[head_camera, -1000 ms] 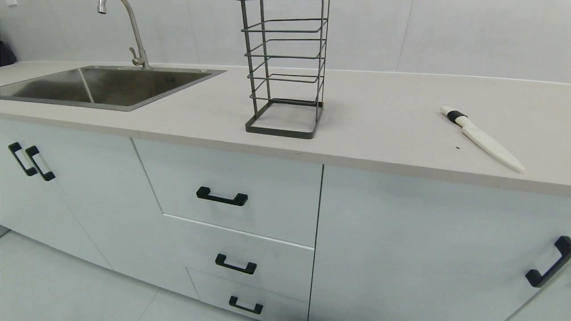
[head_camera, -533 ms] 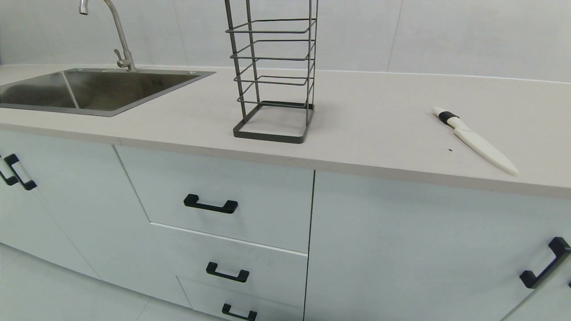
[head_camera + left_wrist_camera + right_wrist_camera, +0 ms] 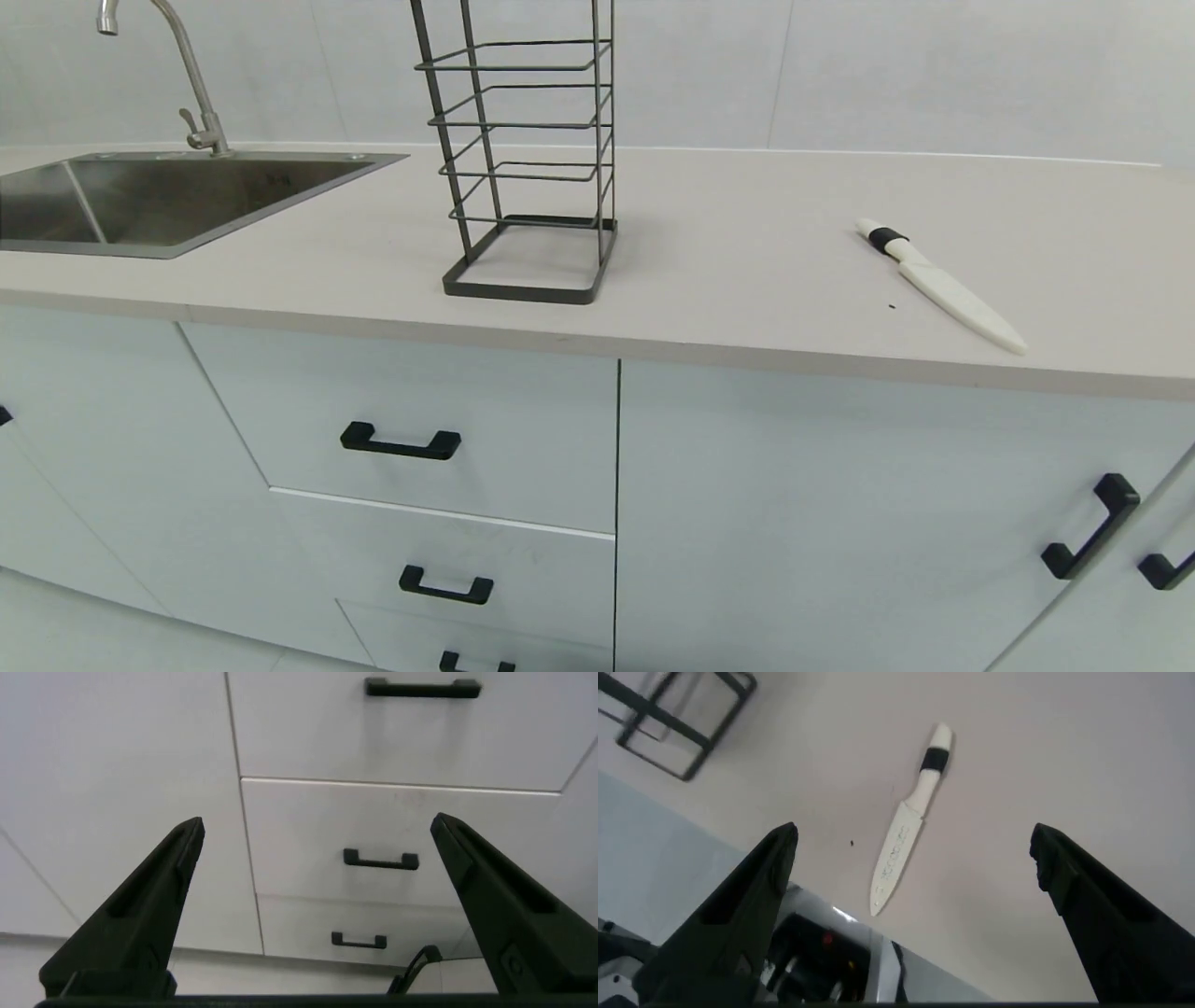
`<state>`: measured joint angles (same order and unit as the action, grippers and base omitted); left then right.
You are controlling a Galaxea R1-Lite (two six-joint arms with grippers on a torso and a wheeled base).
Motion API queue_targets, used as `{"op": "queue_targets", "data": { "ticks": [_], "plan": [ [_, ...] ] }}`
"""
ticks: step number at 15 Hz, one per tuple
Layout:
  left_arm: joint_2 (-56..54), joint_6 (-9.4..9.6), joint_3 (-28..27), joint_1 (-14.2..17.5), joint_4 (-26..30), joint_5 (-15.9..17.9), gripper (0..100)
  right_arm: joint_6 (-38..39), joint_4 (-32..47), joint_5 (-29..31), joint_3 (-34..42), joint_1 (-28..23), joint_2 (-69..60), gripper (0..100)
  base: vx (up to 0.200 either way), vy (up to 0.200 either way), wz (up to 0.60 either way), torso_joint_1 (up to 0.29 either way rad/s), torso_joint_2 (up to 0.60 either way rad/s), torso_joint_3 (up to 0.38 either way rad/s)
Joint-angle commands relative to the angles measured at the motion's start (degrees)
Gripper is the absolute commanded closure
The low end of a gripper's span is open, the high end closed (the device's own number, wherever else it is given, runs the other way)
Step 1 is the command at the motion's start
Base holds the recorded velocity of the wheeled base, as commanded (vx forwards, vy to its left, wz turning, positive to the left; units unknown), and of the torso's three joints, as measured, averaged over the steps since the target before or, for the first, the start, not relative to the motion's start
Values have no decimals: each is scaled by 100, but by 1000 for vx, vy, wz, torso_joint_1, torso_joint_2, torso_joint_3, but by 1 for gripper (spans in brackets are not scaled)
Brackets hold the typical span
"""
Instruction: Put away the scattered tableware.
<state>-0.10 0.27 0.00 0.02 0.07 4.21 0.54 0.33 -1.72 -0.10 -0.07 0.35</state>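
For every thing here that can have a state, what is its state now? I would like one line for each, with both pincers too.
knife: lying flat on the countertop, not held
wire rack: upright, holding nothing
drawers: shut
faucet: no water running
left pincer: open, holding nothing
right pincer: open, holding nothing
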Motion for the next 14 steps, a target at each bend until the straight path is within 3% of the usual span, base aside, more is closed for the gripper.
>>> {"op": "queue_targets", "data": {
  "ticks": [1, 4, 8, 14],
  "plan": [
    [10, 8, 0, -2, 1, 1, 0, -1, 2, -4, 1, -1, 9, 0, 0, 0, 0, 0, 0, 0],
    [10, 0, 0, -2, 1, 1, 0, -1, 2, -4, 1, -1, 9, 0, 0, 0, 0, 40, -53, -11],
    [10, 0, 0, -2, 1, 1, 0, -1, 2, -4, 1, -1, 9, 0, 0, 0, 0, 221, -84, -108],
    [10, 0, 0, -2, 1, 1, 0, -1, 2, -4, 1, -1, 9, 0, 0, 0, 0, 227, -566, -211]
  ]
}}
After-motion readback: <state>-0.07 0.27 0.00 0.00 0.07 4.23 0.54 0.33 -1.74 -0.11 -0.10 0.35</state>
